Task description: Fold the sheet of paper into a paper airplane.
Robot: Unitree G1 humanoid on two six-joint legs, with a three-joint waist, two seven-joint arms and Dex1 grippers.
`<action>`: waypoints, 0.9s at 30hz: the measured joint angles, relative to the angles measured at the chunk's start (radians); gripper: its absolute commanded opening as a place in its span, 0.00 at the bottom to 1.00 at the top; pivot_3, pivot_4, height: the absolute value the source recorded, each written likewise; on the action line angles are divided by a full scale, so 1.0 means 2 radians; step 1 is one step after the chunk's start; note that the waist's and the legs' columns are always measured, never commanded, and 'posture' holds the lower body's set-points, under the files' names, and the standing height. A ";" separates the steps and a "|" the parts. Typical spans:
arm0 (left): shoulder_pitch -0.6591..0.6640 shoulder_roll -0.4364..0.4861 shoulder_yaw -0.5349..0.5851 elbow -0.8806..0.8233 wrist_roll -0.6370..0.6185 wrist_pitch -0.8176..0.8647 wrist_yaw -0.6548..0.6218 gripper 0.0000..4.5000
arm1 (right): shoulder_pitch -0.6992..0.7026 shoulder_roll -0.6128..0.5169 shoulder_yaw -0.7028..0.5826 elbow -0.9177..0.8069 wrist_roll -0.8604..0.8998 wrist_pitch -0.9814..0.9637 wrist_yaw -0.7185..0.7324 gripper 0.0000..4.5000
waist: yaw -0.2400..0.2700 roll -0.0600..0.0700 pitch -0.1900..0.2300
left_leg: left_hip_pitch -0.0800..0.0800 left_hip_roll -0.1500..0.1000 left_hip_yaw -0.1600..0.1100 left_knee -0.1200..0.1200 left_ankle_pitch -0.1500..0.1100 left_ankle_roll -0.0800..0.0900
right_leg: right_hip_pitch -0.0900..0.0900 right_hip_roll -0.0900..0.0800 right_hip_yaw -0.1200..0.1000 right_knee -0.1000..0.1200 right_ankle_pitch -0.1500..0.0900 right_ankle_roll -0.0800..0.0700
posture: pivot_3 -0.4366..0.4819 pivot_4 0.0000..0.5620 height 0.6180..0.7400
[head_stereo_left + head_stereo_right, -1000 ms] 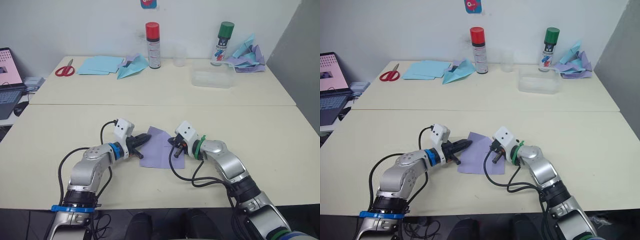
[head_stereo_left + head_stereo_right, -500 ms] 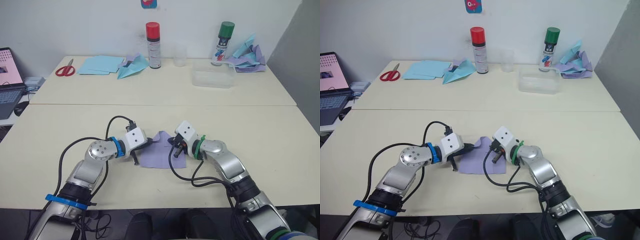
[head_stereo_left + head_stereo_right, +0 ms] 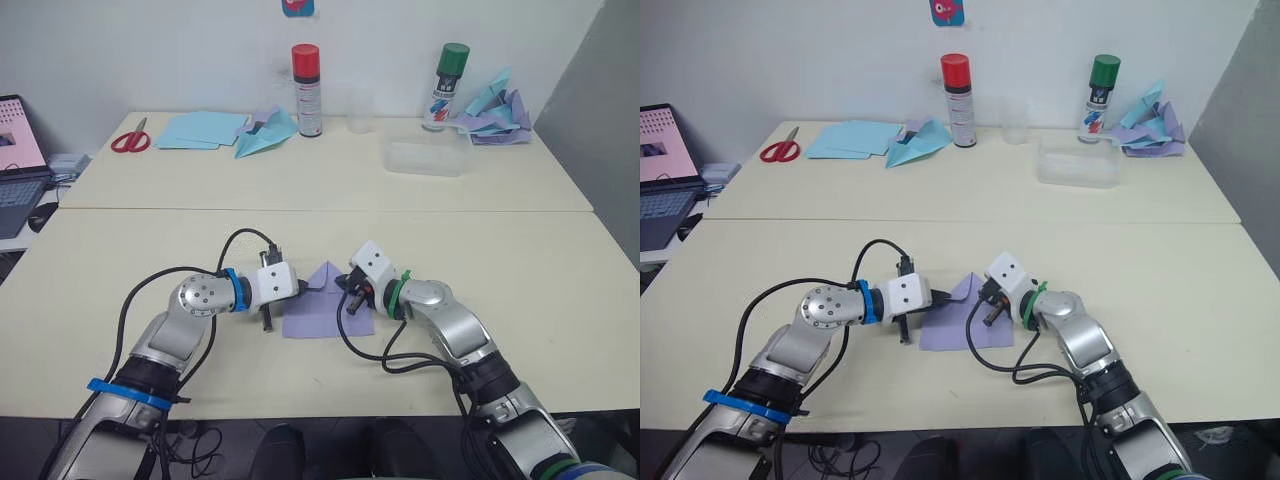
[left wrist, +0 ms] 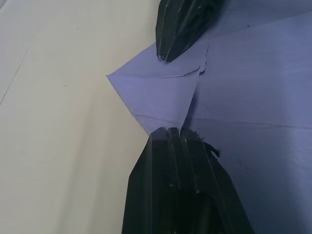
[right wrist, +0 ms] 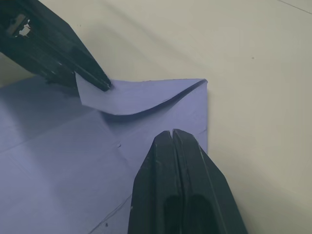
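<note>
The sheet of paper [image 3: 328, 318], pale lavender, lies flat on the near table between my two grippers. Its far left corner is folded over into a curled triangular flap [image 4: 156, 95]. My left gripper [image 3: 303, 288] is shut on the tip of that flap [image 5: 85, 85], just above the sheet. My right gripper [image 5: 170, 132] is shut, with its tip pressing down on the sheet beside the flap's far edge. The two fingertips stand about a finger-length apart. The paper airplane is on the far table.
On the far table stand a red-capped spray can [image 3: 306, 90], a green-capped can [image 3: 446, 85], a clear plastic box [image 3: 425, 157], a teal paper plane [image 3: 265, 135], light blue sheets [image 3: 200, 128], red scissors [image 3: 130, 140] and a pile of folded papers [image 3: 495, 110]. A laptop [image 3: 15, 170] sits far left.
My left gripper lifted the sheet's far left corner and carried it rightward over the sheet, forming the flap. The right gripper stayed in place on the paper.
</note>
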 measured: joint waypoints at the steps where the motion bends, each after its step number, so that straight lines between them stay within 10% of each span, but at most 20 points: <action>1: -0.002 -0.001 -0.001 0.002 0.000 0.001 -0.001 0.01 | -0.003 0.005 -0.006 0.006 0.002 -0.003 -0.004 0.00 | 0.000 0.000 0.000 | 0.000 0.000 0.000 0.000 0.000 0.000 | 0.000 0.000 0.000 0.000 0.000 0.000 | 0.48 0.27 1.00; 22: -0.005 -0.014 0.001 -0.003 -0.004 0.020 0.001 0.01 | -0.090 0.050 0.003 0.160 -0.026 -0.078 -0.005 0.00 | 0.007 0.001 0.000 | 0.000 0.000 0.001 0.000 0.000 0.000 | 0.000 0.000 0.000 0.000 0.000 0.000 | 0.48 0.27 1.00; 27: 0.020 -0.012 0.008 -0.046 -0.022 0.048 -0.005 0.30 | -0.090 0.052 0.003 0.162 -0.029 -0.084 -0.005 0.00 | 0.007 0.001 0.000 | 0.000 0.000 0.000 0.000 0.000 0.000 | 0.000 0.000 0.000 0.000 0.000 0.000 | 0.48 0.27 1.00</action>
